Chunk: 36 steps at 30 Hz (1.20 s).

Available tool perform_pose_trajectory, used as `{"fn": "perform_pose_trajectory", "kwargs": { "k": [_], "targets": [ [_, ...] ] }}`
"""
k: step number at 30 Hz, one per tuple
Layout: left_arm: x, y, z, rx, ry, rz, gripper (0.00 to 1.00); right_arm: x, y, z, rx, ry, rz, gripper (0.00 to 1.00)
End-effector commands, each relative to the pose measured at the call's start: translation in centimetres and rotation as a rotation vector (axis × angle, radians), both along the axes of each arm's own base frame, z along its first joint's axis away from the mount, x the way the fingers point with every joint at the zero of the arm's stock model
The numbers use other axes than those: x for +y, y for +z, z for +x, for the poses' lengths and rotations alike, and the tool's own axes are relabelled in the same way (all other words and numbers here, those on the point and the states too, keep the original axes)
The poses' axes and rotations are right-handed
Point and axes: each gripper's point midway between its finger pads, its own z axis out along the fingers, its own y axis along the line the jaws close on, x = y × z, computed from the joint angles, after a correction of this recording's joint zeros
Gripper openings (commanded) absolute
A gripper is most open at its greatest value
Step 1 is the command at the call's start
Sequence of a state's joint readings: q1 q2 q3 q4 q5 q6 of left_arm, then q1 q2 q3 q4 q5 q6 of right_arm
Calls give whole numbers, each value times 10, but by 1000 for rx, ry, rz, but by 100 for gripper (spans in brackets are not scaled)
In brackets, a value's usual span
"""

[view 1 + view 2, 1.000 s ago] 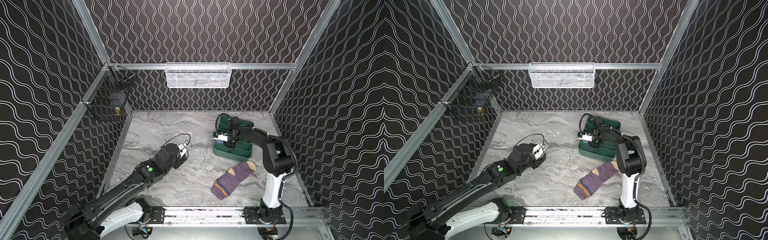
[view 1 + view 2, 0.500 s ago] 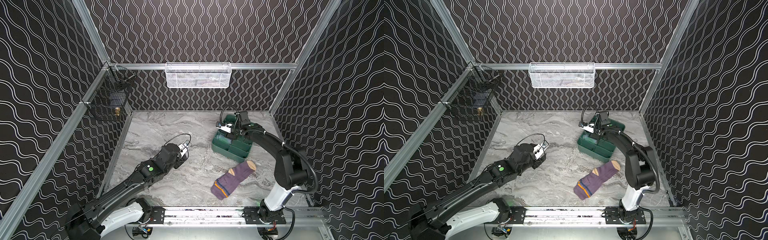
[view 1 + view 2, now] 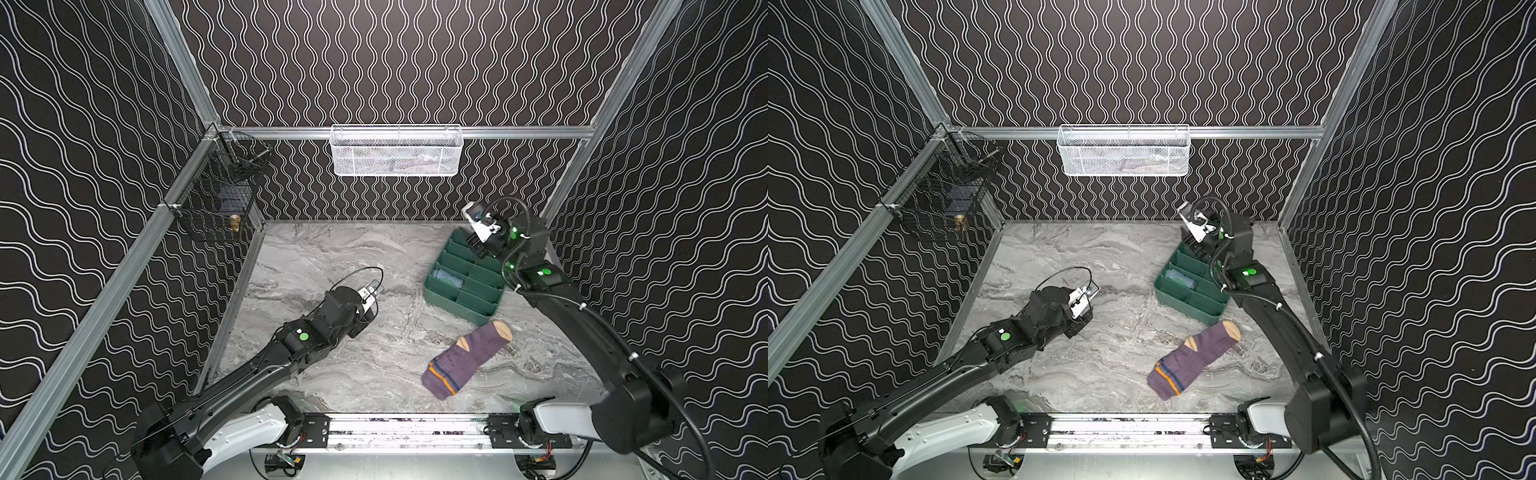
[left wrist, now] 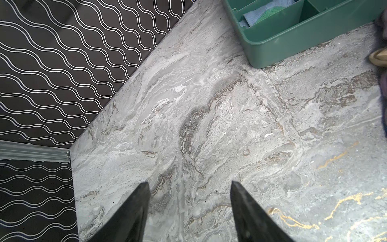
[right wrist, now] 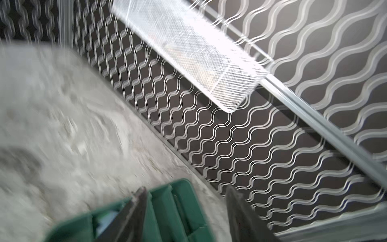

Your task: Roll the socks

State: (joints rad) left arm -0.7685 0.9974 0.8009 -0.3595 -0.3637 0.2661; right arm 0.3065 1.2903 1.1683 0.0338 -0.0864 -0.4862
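Between wavy-lined walls (image 3: 395,62), a marbled tabletop (image 3: 332,257) bears the purple sock (image 3: 465,359).

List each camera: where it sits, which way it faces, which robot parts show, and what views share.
Top views: high over the base rail, looking down toward the back wall; grey marble-patterned table, flat purple sock, green compartment tray, left arm, right arm.
Left wrist: on left arm, facing down at table; open left gripper tips, tray corner with light blue sock.
Right wrist: over tray, facing the white mesh basket; open right gripper tips; blurred.
Shared: all show the tray.
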Motion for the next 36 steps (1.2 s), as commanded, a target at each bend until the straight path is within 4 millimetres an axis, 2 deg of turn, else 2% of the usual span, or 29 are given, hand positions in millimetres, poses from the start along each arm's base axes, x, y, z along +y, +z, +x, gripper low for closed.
{"fn": "perform_pose_trajectory", "kwargs": {
  "k": [1,4,5,6,7,8,9,10,11,13,17,21,26,33,36],
  "targets": [
    [1,7,2,-19,14,-18,65,-19,-23,-11,232,-161,340,62],
    [0,8,1,-13,10,-20,66,-50,-75,-23,421,-375,454,61],
    [0,7,1,-10,6,-19,71,-61,-93,-30,471,-446,478,61],
    [-1,8,0,-8,4,-21,72,-69,-106,-35,504,-494,494,61],
    [-2,8,-1,-5,-4,-29,73,-79,-135,-44,553,-551,486,61],
    [-3,10,-1,-8,-11,-38,74,-88,-150,-50,574,-599,480,61],
    [-5,12,-2,-16,-19,-54,77,-98,-167,-57,597,-653,469,61],
    [-5,15,-3,-26,-23,-71,84,-108,-182,-63,620,-701,461,61],
    [-5,17,-4,-35,-27,-83,98,-114,-193,-67,646,-728,461,61],
    [-3,22,-5,-59,-22,-107,99,-124,-215,-75,697,-768,472,61],
    [2,32,-4,-108,5,-149,99,-133,-239,-76,732,-792,562,61],
    [12,43,-1,-187,72,-213,99,-132,-259,-64,794,-782,624,57],
    [34,53,6,-268,206,-249,99,-125,-274,-49,856,-759,614,33],
    [34,51,7,-274,224,-282,99,-102,-273,-31,919,-624,578,0],
    [30,52,7,-269,199,-296,99,-81,-271,-23,944,-560,565,0]
  ]
}}
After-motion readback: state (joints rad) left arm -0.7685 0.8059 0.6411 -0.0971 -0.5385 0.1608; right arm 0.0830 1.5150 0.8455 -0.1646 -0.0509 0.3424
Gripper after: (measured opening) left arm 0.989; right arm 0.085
